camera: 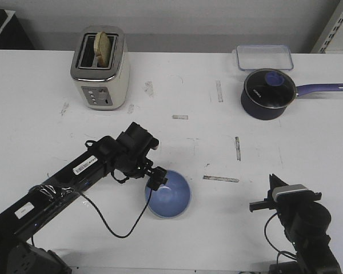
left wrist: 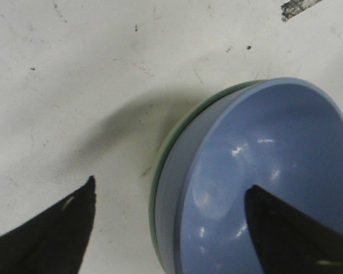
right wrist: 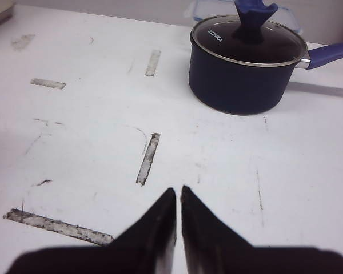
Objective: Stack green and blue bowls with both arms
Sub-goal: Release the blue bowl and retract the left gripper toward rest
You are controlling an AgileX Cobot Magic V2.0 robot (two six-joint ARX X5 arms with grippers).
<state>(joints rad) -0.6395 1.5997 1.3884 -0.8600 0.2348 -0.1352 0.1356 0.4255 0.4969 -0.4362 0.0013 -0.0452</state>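
The blue bowl (camera: 170, 196) sits nested inside the green bowl, whose rim (left wrist: 160, 165) shows only as a thin pale green edge in the left wrist view. The blue bowl (left wrist: 263, 177) fills much of that view. My left gripper (camera: 158, 178) is open at the stack's left rim, one finger (left wrist: 63, 228) outside over the table, the other finger (left wrist: 291, 234) over the blue bowl's inside; they do not grip it. My right gripper (camera: 272, 188) is shut and empty at the front right, its tips (right wrist: 178, 193) over bare table.
A cream toaster (camera: 100, 67) with toast stands at the back left. A dark navy saucepan (camera: 268, 93) with glass lid and purple handle is at the back right, also in the right wrist view (right wrist: 246, 63). A clear lidded container (camera: 264, 56) lies behind it.
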